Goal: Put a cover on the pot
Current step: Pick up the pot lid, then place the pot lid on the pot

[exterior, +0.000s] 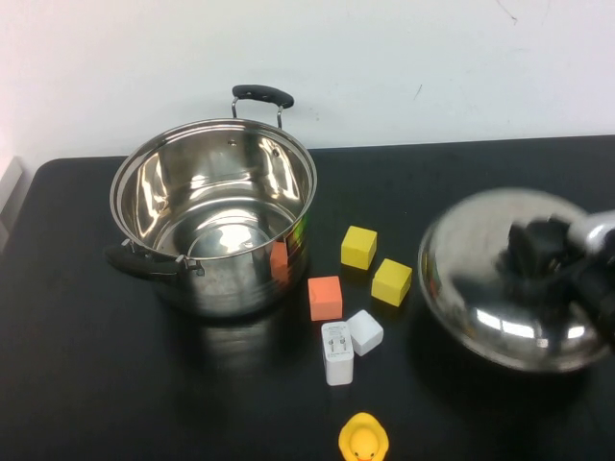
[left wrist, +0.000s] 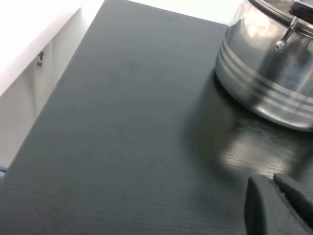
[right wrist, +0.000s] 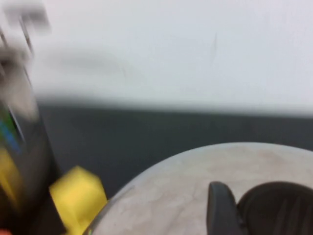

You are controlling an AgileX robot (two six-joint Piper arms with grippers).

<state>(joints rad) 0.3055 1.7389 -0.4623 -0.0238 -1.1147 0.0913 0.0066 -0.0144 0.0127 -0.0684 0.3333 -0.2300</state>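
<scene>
The pot is a large, deep, shiny steel stockpot with black side handles. It stands open at the table's left and also shows in the left wrist view. The domed steel lid is at the right, apart from the pot, with a dark shadow under it. My right gripper is shut on the lid's black knob, with one finger pressed against it. My left gripper is shut and empty, low over the bare table in front of the pot. It is out of the high view.
Between the pot and the lid lie two yellow blocks, an orange block, a white cube and a white charger. A yellow duck sits at the front edge. A white wall stands behind the table.
</scene>
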